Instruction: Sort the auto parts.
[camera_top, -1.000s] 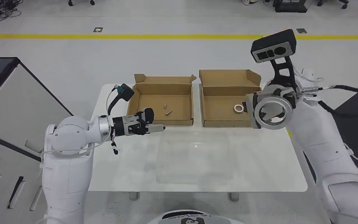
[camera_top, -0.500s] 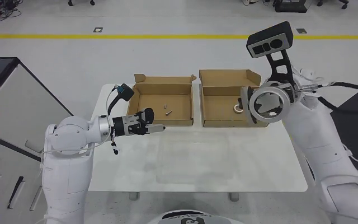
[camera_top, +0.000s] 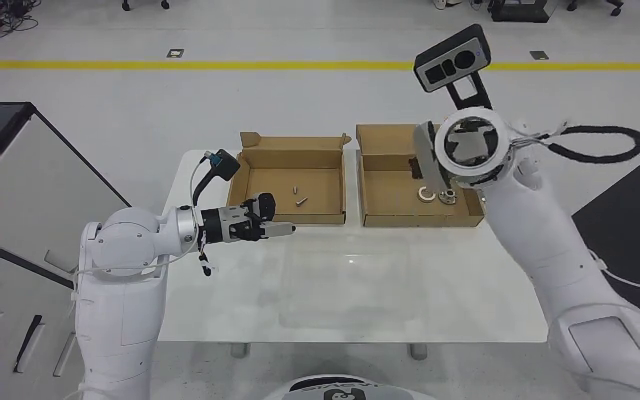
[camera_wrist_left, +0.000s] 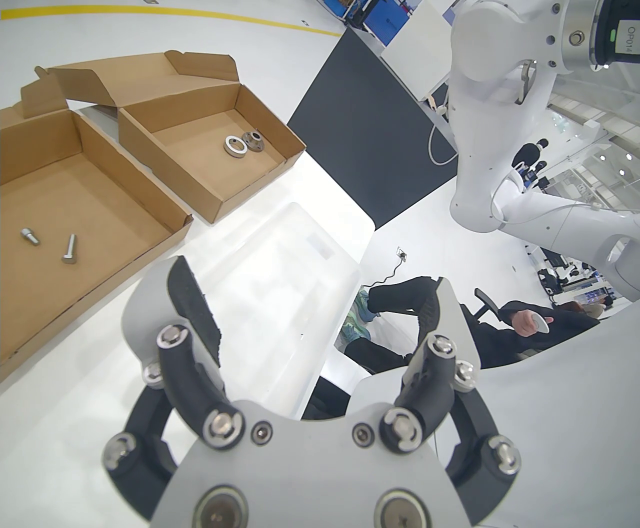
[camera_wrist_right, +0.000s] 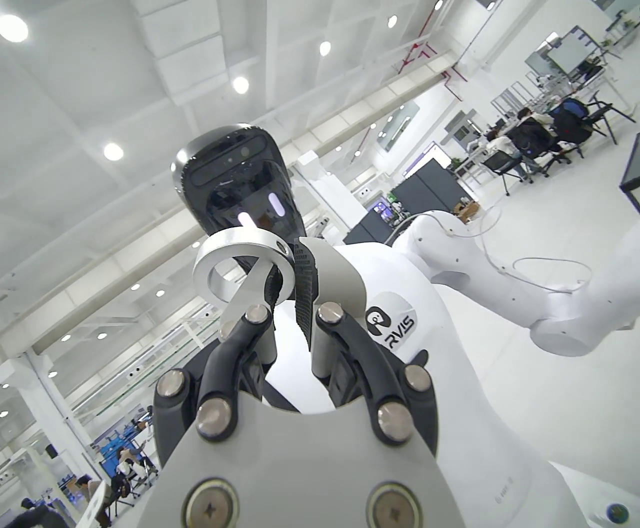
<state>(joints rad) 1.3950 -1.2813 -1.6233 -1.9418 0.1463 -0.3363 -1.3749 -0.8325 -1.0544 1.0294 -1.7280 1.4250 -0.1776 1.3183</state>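
Moved: since a second ago the right arm (camera_top: 470, 145) is found shifted from the near right side of the right box (camera_top: 390, 200) toward the far left, and it is now seen over that box's far right part. Its wrist camera is carried left and farther away with it.
Unmoved: the left arm is kept where it was, and the parts in both boxes are found in the same places.
Right pincer (camera_wrist_right: 289, 280): it is pinched onto the wall of the held ring (camera_wrist_right: 240, 239), with one finger passed through the hole and the other pressed against the outside.
Held ring: a silver ring is carried in the air, off the worktop (camera_top: 230, 300), with its rim gripped on one side only.
Left pincer (camera_wrist_left: 309, 287): its fingers are spread wide and nothing is held. It is kept just above the worktop, at the near edge of the left box (camera_top: 290, 152).
Left box: two bolts (camera_top: 300, 193) are laid near each other on its floor, toward the middle.
Right box: a second silver ring (camera_top: 428, 193) and a dark flanged part (camera_top: 450, 196) are laid just beside each other at its near right side.
Boxes: both are set side by side at the far edge of the worktop, with their lids folded back.
Clear tray (camera_top: 340, 285): it is placed on the worktop nearer than the boxes, about midway between left and right.
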